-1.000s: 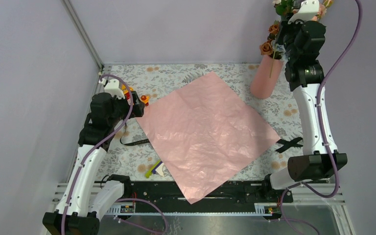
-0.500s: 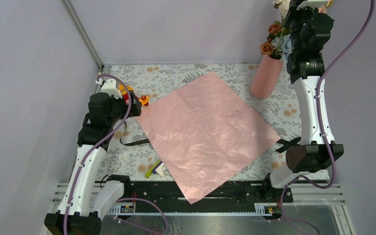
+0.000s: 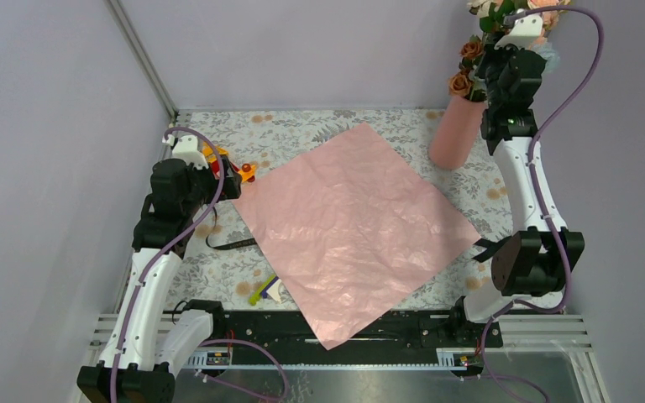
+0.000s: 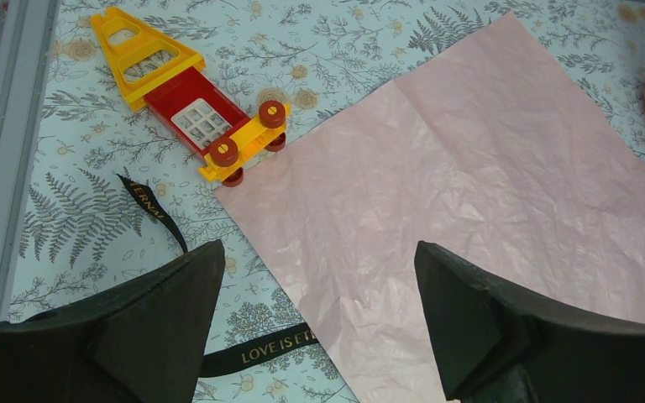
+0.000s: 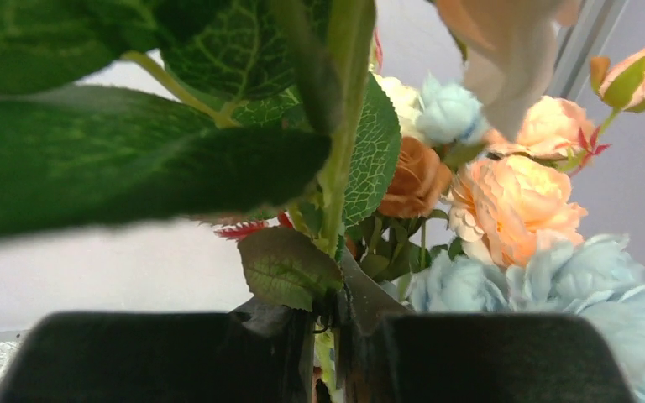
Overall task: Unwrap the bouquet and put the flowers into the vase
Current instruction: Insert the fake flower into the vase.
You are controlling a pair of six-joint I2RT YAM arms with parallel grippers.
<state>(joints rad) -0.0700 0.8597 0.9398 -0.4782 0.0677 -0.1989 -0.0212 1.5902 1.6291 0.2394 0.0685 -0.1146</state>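
Flowers (image 5: 512,197) sit pinched by their stems (image 5: 336,159) in your nearly closed right gripper (image 5: 326,334), vase (image 3: 456,134) just below it; lower straight, stems vertical. Left gripper (image 4: 319,252) gapes wide, empty.

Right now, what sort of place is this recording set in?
Probably a robot lab test cell, not a home: plain lavender walls enclose a floral-clothed table, and a black rail at its near edge carries the left arm and right arm.

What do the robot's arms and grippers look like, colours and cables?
Both the left arm and the right arm have white links, chunky black joints and a lilac cable looping alongside. The left gripper and right gripper have matte black, wedge-shaped fingers.
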